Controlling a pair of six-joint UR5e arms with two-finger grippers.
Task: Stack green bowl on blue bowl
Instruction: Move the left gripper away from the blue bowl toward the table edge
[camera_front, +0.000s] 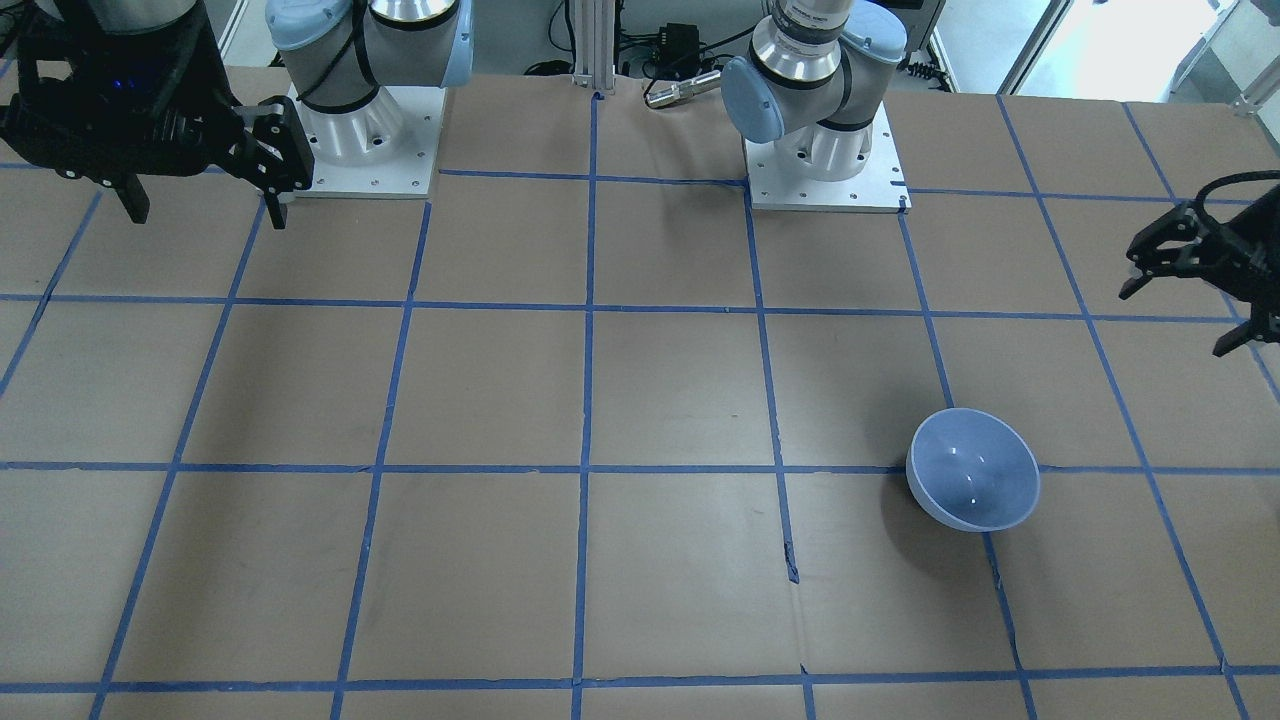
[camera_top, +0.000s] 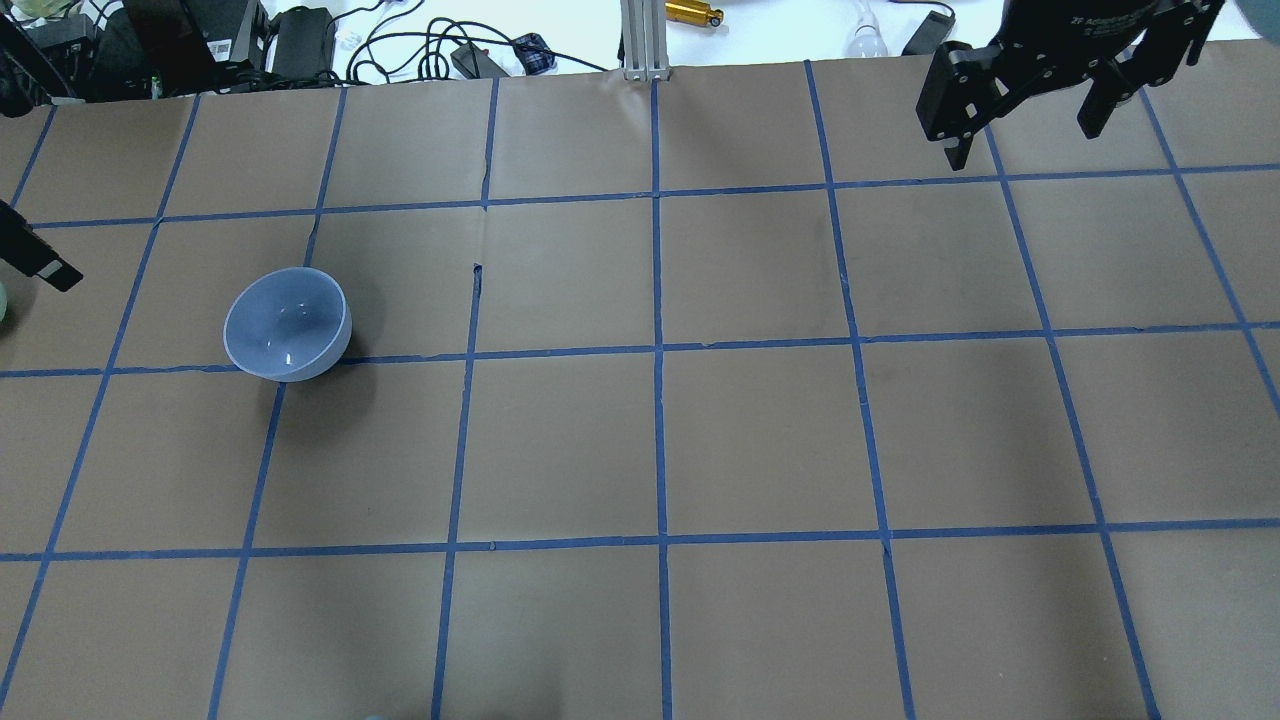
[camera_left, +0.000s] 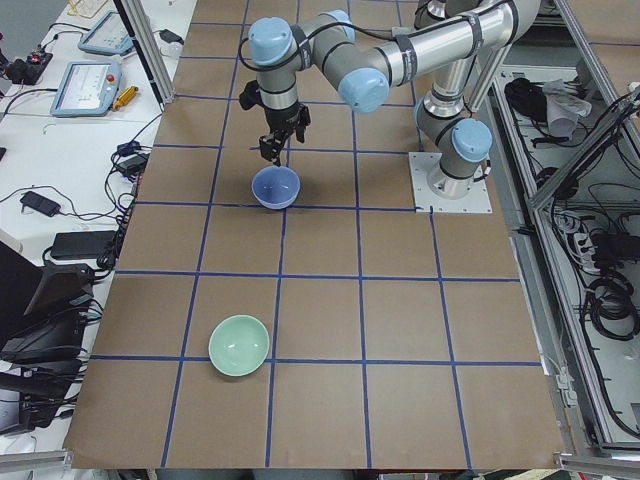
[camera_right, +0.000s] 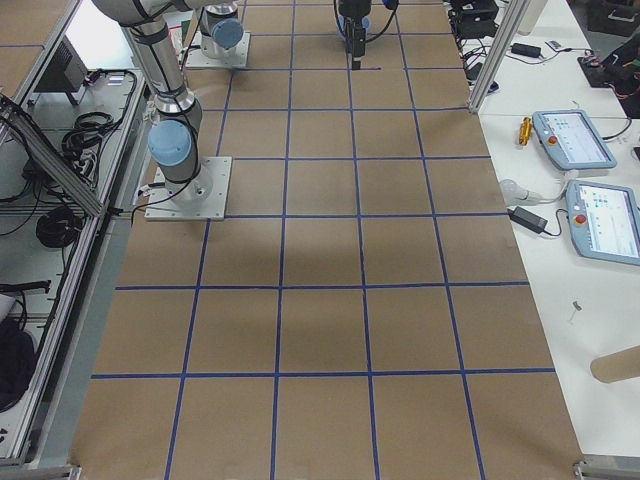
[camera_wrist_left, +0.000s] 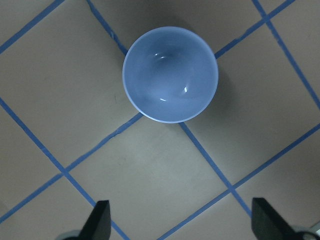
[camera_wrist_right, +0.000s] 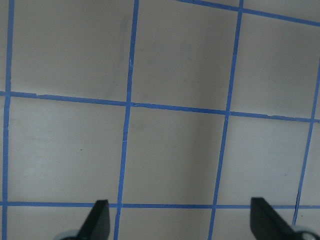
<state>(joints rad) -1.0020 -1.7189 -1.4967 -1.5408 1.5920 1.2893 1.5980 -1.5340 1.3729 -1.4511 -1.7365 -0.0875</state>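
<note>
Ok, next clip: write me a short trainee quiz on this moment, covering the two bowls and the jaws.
1. True or false: the green bowl already sits inside the blue bowl.
2. Pick one. In the left wrist view, the left jaws are: A) shut on the blue bowl; B) open and empty; C) shut on the green bowl.
3. Fill in: both bowls stand with their openings facing ___.

Key: 1 false, they stand apart on the table; 2 B; 3 up.
</note>
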